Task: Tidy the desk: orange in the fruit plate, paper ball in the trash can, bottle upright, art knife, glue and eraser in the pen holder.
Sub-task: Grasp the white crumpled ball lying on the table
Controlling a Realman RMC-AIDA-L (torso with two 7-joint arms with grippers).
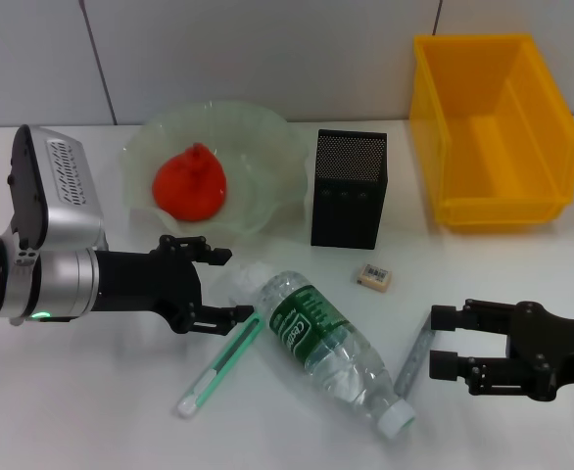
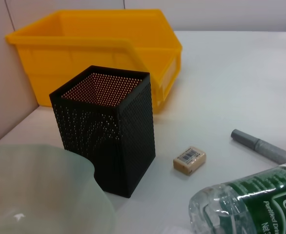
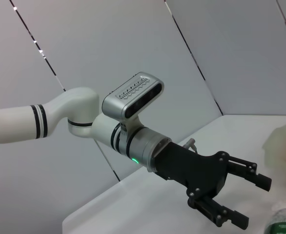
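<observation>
Black fingers of your left gripper (image 1: 230,286) are spread, empty, reaching level over the paper ball (image 1: 236,279) beside the toppled bottle (image 1: 331,345); your right gripper (image 1: 443,343) waits open, empty.

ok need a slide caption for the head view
Open left gripper and open right gripper flank the toppled bottle; orange already in the fruit plate.

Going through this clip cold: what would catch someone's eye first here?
Probably the bright yellow trash can at the far right of the white desk, then the red-orange orange already in the pale green fruit plate at far left. After that, the bottle lying on its side at the centre, flanked by the open left gripper and the open right gripper.
</observation>
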